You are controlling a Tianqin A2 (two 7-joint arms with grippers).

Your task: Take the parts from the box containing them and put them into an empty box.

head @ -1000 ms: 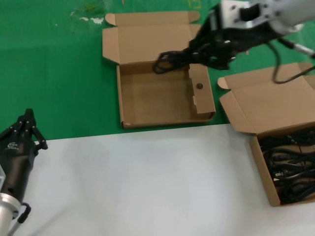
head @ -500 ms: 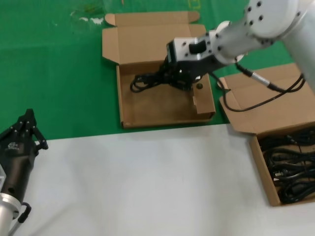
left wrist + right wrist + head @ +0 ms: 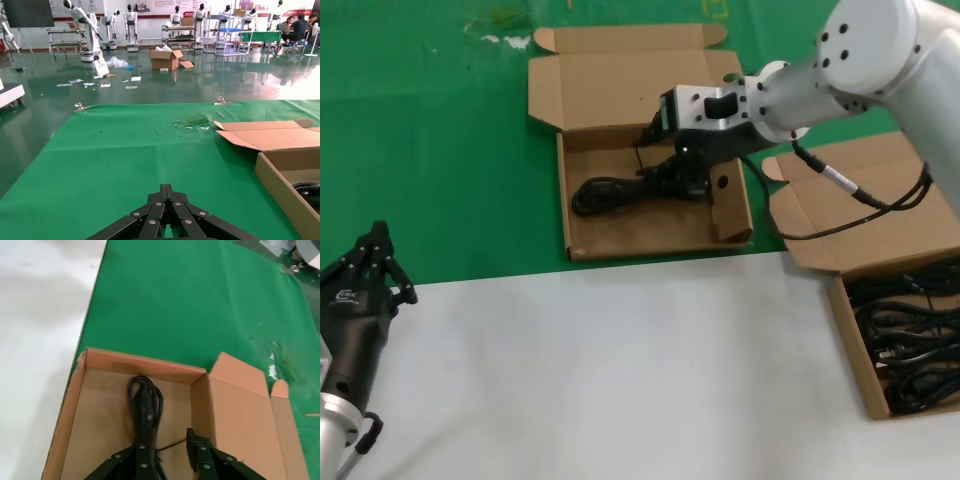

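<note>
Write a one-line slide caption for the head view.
Right end effector lowers a power cord bundle into the wide shallow box; more cords wait in the narrow box; left end effector parked near the table's front.

Looped black cord [image 3: 620,190] lies inside wide shallow box [image 3: 582,240]; others fill narrow box [image 3: 856,350].

The right arm reaches in from the right, its white forearm angled down and leftward, wrist bent low. Its black right claw [image 3: 682,180] appears parted, though partly hidden. The left arm is parked low, its black left claw [image 3: 375,252] closed.
</note>
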